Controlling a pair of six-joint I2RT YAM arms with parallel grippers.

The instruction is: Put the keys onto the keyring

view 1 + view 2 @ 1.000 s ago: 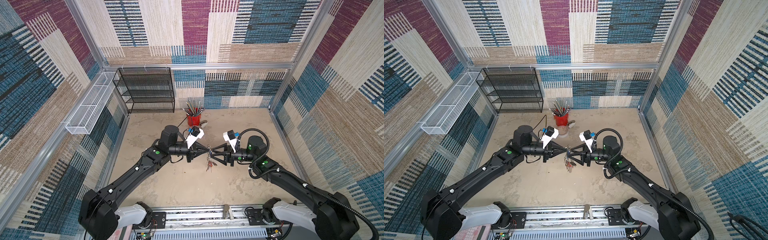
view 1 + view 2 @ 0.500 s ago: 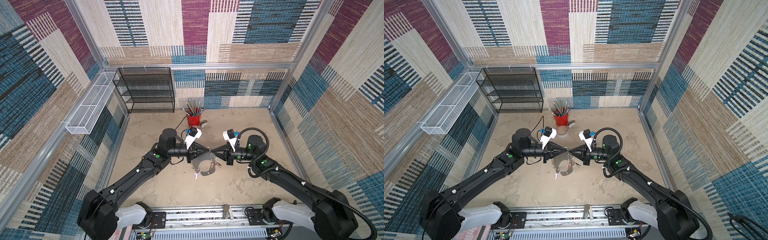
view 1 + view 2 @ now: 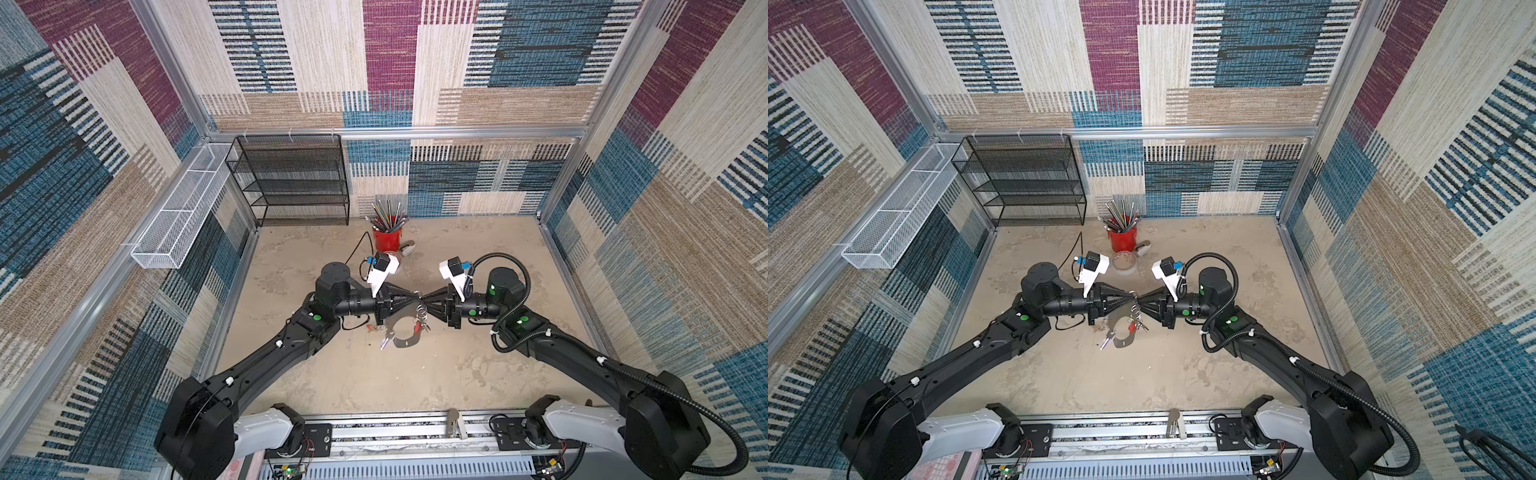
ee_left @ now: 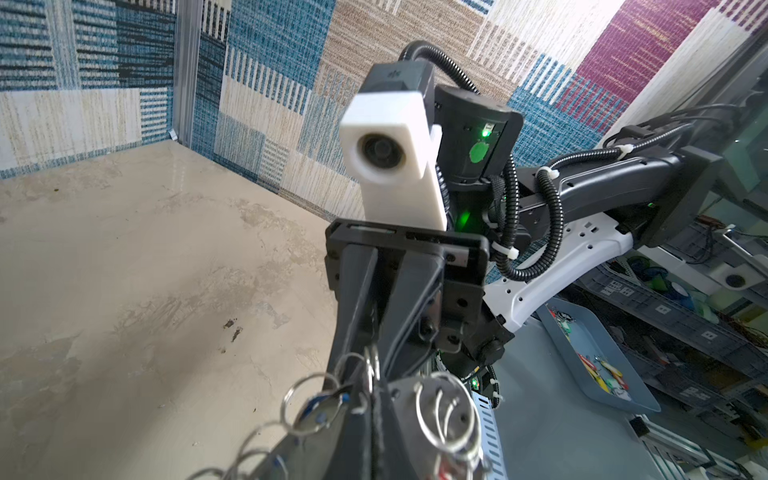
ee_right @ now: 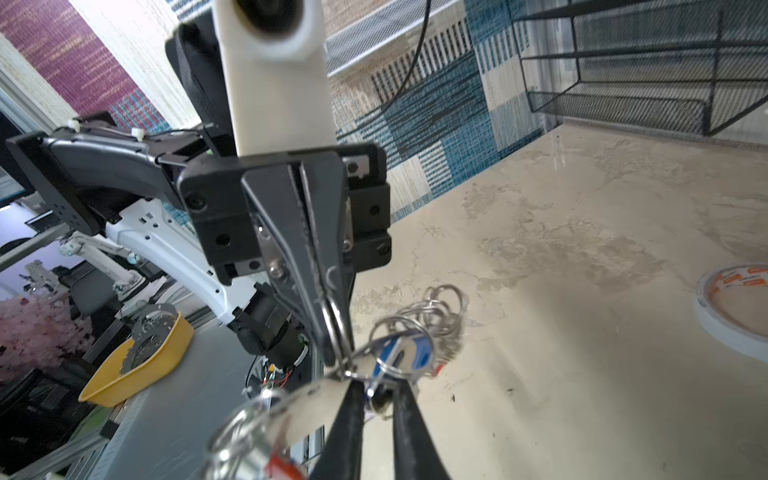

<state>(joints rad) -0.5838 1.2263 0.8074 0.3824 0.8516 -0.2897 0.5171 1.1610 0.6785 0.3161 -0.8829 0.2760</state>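
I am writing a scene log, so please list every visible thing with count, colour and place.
keyring: one, gray, silver rings, held up, centre
keys: at least two, blue tag, red tag, at keyring
cup: one, red, pencils inside, back
tape roll: one, whitish, beside cup
shelf: one, black mesh, back left
basket: one, white wire, left wall
table: one, beige
left claw: one, black, shut on keyring
right claw: one, black, at keyring, grip unclear

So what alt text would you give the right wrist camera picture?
Close up, the left gripper is shut on a split ring of the keyring, a blue-tagged key dangling beside it. The right gripper, fingers a little apart, flanks the key; a tape roll lies on the table.
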